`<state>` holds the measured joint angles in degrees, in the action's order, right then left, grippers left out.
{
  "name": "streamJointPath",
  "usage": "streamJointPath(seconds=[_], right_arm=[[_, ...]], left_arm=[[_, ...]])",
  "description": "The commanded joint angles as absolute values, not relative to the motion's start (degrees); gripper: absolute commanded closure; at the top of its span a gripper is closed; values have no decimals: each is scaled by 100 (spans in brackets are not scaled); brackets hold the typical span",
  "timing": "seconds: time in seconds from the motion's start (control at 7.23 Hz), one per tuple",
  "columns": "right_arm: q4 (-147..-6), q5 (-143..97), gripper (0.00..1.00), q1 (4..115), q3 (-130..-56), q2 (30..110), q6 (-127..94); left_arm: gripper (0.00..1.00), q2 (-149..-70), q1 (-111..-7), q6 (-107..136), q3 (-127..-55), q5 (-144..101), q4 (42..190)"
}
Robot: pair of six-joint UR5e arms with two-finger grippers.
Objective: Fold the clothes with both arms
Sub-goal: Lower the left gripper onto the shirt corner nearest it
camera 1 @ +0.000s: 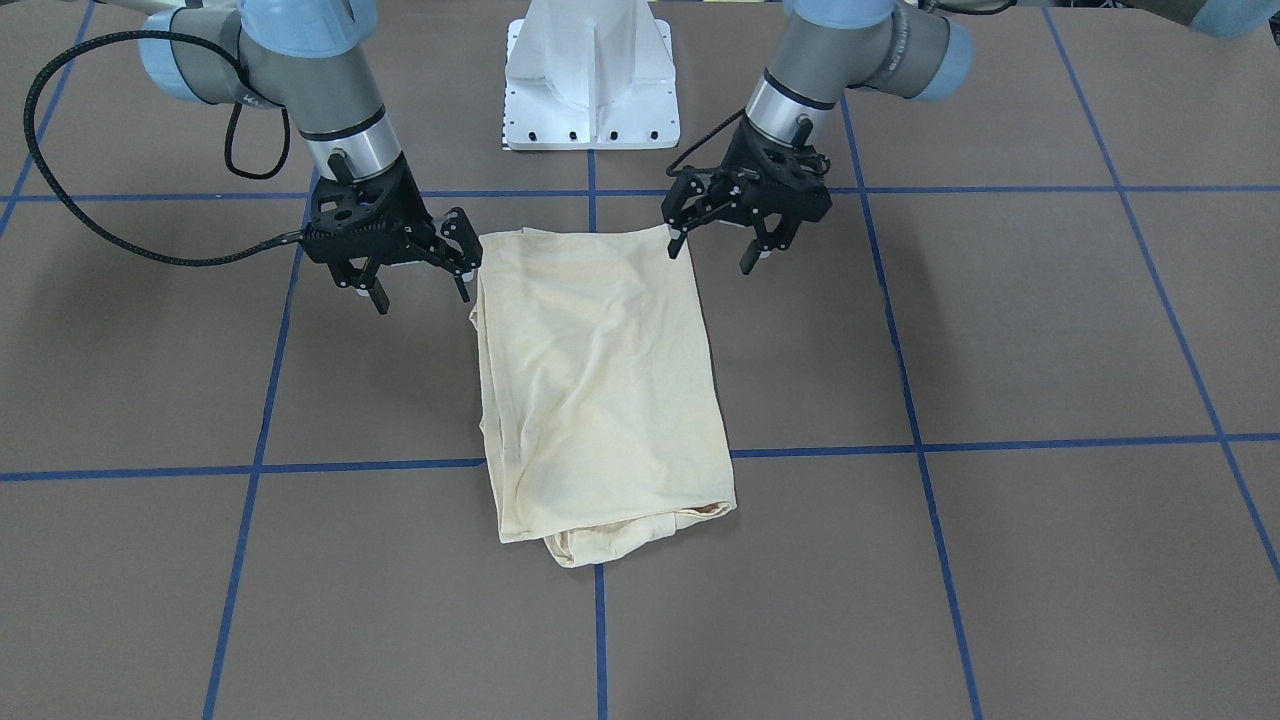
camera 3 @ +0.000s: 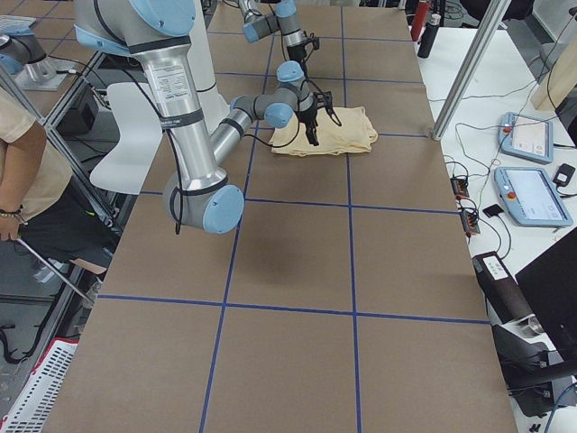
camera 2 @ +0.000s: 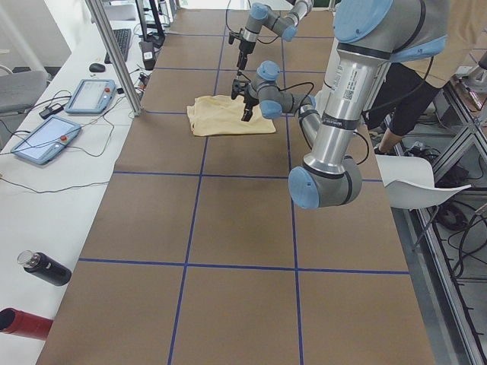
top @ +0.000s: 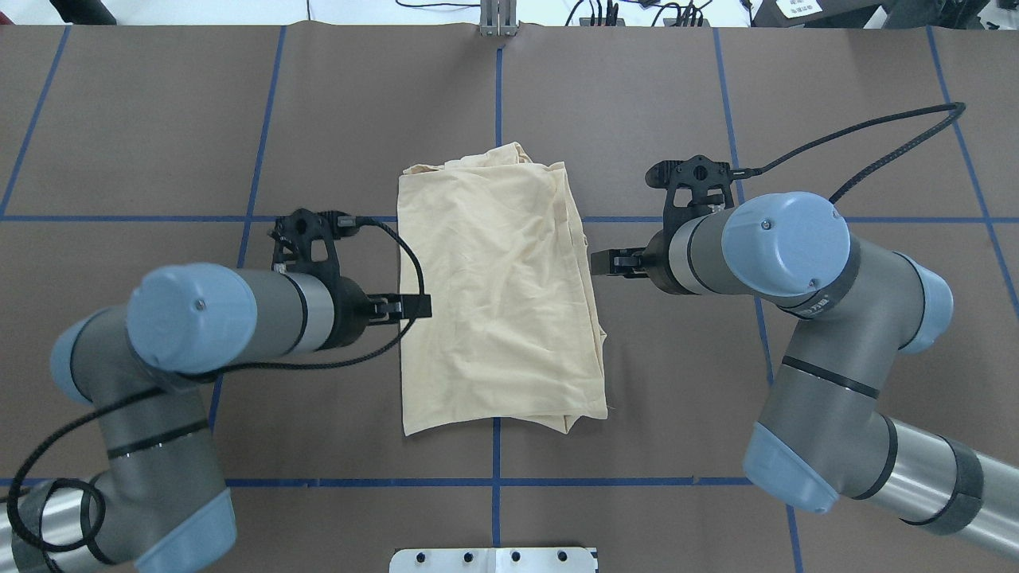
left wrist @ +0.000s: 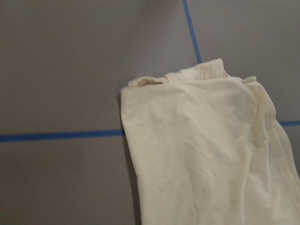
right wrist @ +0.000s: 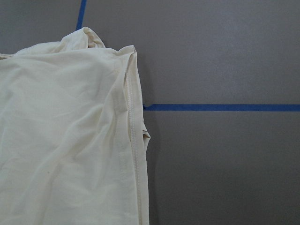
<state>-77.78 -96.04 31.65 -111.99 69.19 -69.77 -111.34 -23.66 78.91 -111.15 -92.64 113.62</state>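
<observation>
Your left pincer (camera 1: 715, 248) and right pincer (camera 1: 420, 290) are wide, empty. Grab the soft pale cream-yellow folded shirt (camera 1: 600, 380) just beside each, both together.

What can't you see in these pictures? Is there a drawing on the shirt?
- Any drawing on the shirt: none shows in any view; the folded cloth hides its inner layers.
- Overhead view: the left arm covers part of the left tool, the right arm part of the right tool.
- Wrist views: only shirt and table, no tool tips.
- Side views: the shirt is far off, its folds too small to tell.
</observation>
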Motion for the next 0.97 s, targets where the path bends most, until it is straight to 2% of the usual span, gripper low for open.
streamJointPath(seconds=[0.0,0.28,0.55,0.83], right_arm=[[-7770,-9492,1,3094,-11250,6952,-7242],[-7770,-9414,0,3041,-11241,6943,-7242],[-7770,-9343,0,3006,-11241,6935,-7242],[-7770,-9334,0,2997,-11241,6926,-7233]], left_arm=[[4,-10882,-1716,8525,-11084,-8965,11329],[16,-10898,-1696,8525,-10873,-8974,11329],[34,-10951,-1557,8525,-10723,-8974,11329],[35,-10960,-1494,8525,-10618,-8974,11329]])
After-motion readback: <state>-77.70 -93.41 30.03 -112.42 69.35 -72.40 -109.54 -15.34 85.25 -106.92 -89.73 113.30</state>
